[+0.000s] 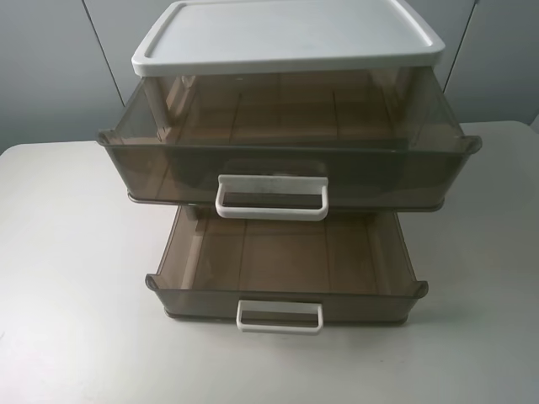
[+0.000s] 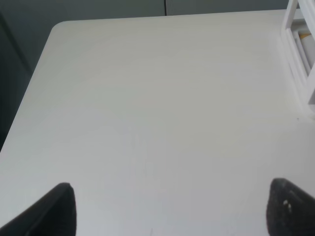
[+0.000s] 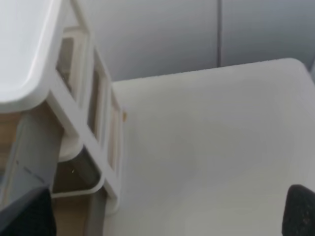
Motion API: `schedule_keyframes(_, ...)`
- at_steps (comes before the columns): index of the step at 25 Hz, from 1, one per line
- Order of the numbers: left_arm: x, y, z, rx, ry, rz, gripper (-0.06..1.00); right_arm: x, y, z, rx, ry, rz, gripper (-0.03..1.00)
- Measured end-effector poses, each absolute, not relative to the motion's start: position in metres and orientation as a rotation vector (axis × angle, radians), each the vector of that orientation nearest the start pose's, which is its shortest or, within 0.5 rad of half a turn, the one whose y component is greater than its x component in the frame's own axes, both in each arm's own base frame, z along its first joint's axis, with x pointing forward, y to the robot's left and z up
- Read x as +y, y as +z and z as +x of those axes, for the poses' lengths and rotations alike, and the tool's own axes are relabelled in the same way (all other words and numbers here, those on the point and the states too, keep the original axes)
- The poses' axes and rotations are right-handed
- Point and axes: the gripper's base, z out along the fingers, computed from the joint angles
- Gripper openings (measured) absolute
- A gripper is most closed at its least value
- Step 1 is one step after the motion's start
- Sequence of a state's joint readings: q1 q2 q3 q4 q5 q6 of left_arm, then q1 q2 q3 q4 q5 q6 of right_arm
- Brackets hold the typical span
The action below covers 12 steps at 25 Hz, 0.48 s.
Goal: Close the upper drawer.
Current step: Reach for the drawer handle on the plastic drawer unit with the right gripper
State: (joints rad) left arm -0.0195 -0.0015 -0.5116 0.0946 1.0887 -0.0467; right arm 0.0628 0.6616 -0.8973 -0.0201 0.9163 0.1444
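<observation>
Now, upper drawer [image 1: 286, 160]: smoky brown-grey translucent plastic, tall-walled, pulled well out of the white plastic cabinet frame [image 1: 286, 38] toward the near edge of the white bench [image 1: 67, 278]; wide white loop handle [image 1: 271, 195] on its front.
Lower drawer [image 1: 286, 257]: shallower smoky plastic, out further, directly beneath.
Surface: plain white; frame stands mid far edge.
Room: grey wall panels [image 1: 50, 67] behind.
Left gripper [image 2: 172, 211]: jaws wide apart over the bench.
Right gripper [image 3: 162, 216]: jaws spread, beside the frame.
</observation>
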Motion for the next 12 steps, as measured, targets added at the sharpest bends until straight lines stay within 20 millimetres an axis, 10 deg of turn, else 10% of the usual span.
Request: schedule_keyframes(12, 0.008, 0.279, -0.008, 2.056, 0.072, -0.035, 0.74, 0.129, 0.39, 0.149, 2.099, 0.321, -0.844, 0.7)
